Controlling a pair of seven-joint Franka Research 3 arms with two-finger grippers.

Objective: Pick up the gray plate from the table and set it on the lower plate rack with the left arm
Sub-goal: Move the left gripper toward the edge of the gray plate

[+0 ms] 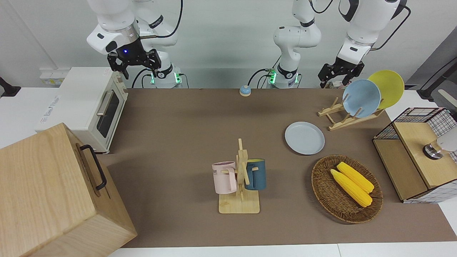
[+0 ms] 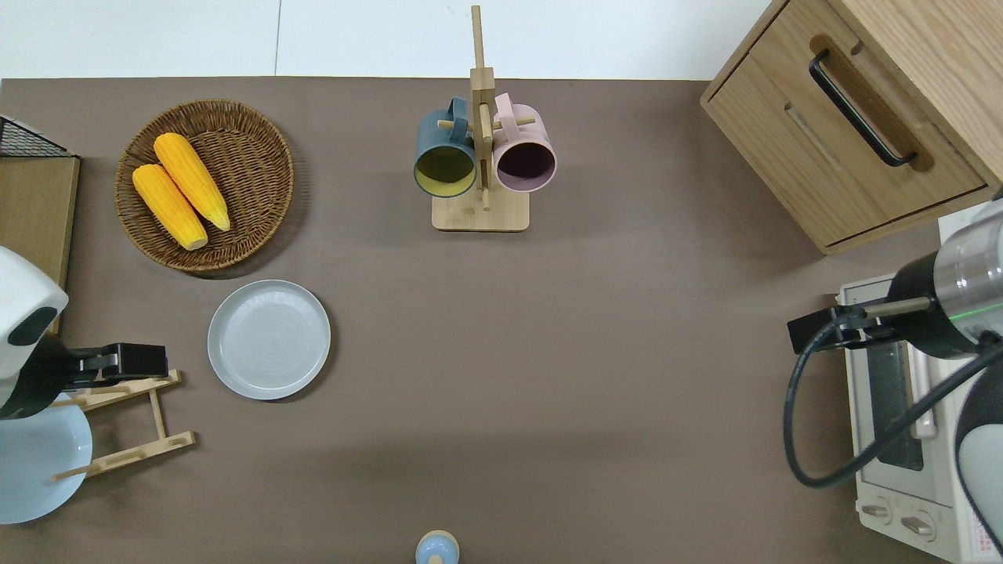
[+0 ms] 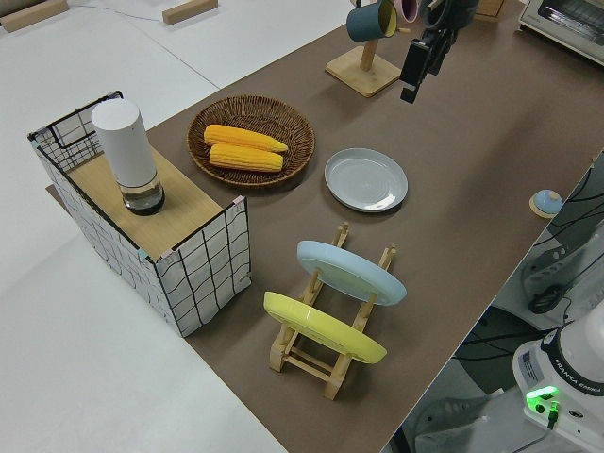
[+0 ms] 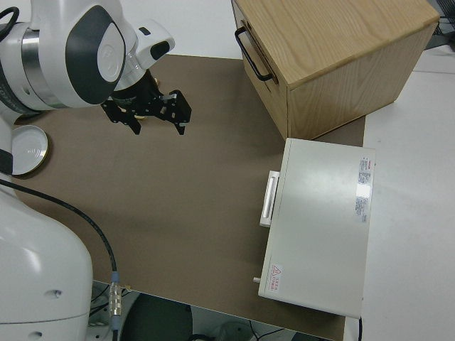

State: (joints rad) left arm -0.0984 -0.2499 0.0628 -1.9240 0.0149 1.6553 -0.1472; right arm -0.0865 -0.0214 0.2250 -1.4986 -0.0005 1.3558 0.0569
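The gray plate (image 2: pixel 269 339) lies empty on the table (image 2: pixel 548 352), just beside the left gripper (image 2: pixel 129 362), which hangs released and empty over the lower plate rack (image 2: pixel 129 423). That rack holds a sky-blue plate (image 1: pixel 361 98) and a yellow plate (image 1: pixel 389 87). Farther out, a wicker basket (image 2: pixel 258 227) holds two corn cobs (image 2: pixel 180 190). The right arm is parked.

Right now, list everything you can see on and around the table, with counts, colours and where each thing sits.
gray plate: 1, pale gray, flat on the table, beside the lower plate rack.
Plates in rack: 2, sky-blue and yellow, standing on edge.
Basket: 1, brown wicker, holds 2 yellow corn cobs, farther from the robots than the gray plate.
Mug stand: 1, wood, with dark blue and pink mugs.
Toaster oven: 1, white, right arm's end.
Wooden cabinet: 1.
Wire crate: 1, holds a white cylinder.
Bell: 1, blue.
left gripper: over the rack, open.
right gripper: parked, open.
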